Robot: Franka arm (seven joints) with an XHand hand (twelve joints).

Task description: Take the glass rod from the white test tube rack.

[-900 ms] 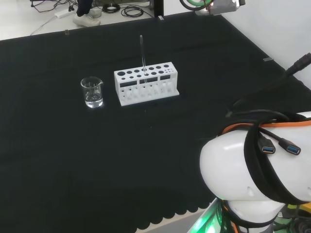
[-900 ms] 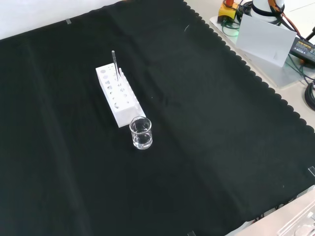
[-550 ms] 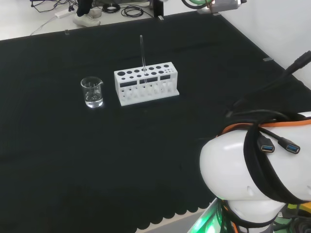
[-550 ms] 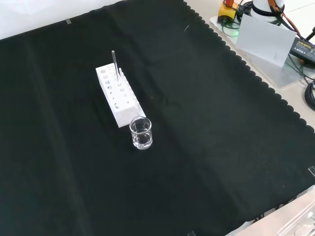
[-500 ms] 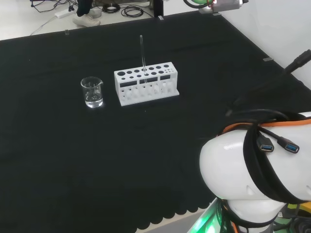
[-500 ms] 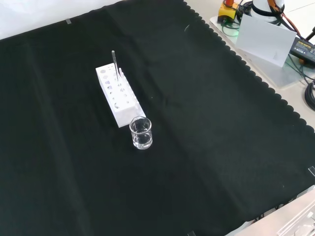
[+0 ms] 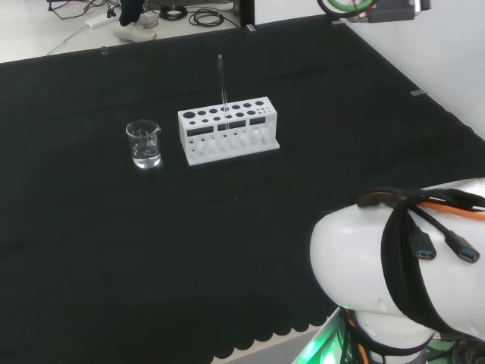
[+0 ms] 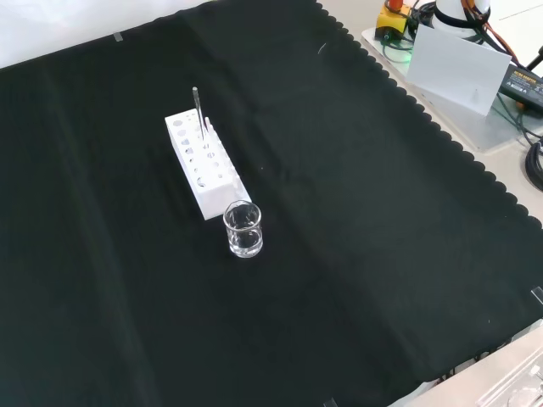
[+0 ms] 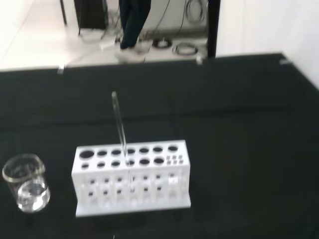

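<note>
**Desk:** Where does the glass rod stand?

**Operator:** On the black-cloth bench, the glass rod (image 7: 221,82) stands nearly upright in a hole of the white test tube rack (image 7: 229,130), leaning slightly. From my wrist camera I see it (image 9: 119,128) seated in one of the middle holes of the rack (image 9: 130,177), its tip well above the rack top. Nothing touches it.

**Desk:** Anything else on the cloth?

**Operator:** A small glass beaker (image 7: 143,144) with a little clear liquid sits just beside the rack, to its left in the head view. In the front view that beaker (image 8: 243,229) sits nearer the camera, at the rack's (image 8: 202,165) end, with the rod (image 8: 197,108) rising from the rack's far half.

**Desk:** And the hand?

**Operator:** I cannot tell how the hand is set. The wrist camera looks at the rack from a distance, so I judge the approach is barely begun.

**Desk:** So what is left?

**Operator:** By my reading, everything: I must reach the rod, grip it above the rack, and lift it straight out.
</note>
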